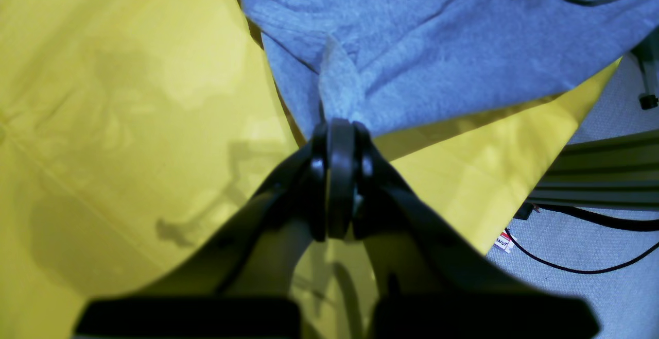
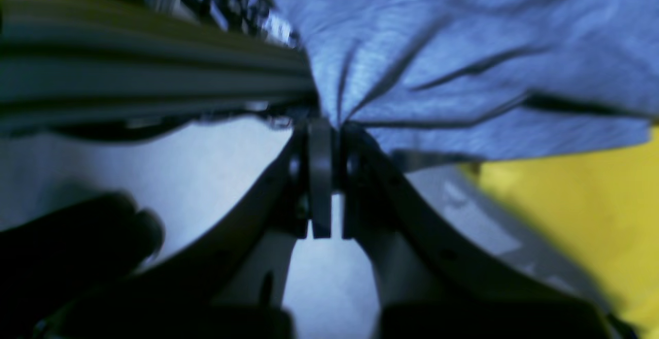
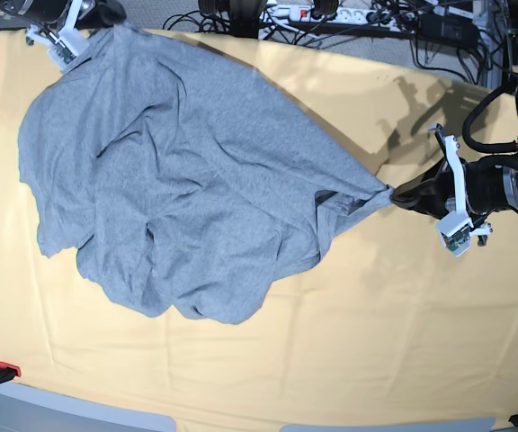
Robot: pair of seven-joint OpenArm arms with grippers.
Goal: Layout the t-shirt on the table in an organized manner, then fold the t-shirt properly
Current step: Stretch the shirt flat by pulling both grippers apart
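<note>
The heather-grey t-shirt [image 3: 187,180] lies crumpled across the left and middle of the yellow table [image 3: 376,342], plain side up, pulled taut between both arms. In the base view my left gripper [image 3: 392,192] is at the right, shut on a pulled-out point of the shirt. Its wrist view shows the left gripper [image 1: 340,125] pinching a fold of the t-shirt [image 1: 437,35] above the table [image 1: 103,122]. My right gripper [image 3: 111,25] holds the far-left corner at the table's back edge. Close up, the right gripper [image 2: 329,122] clamps gathered t-shirt [image 2: 463,45], beside the table [image 2: 592,210].
Cables and a power strip [image 3: 331,13] lie beyond the table's far edge. A metal frame rail [image 1: 602,174] and a black cable [image 1: 566,267] sit off the table's side on grey floor. Another rail [image 2: 154,71] runs close to the right gripper.
</note>
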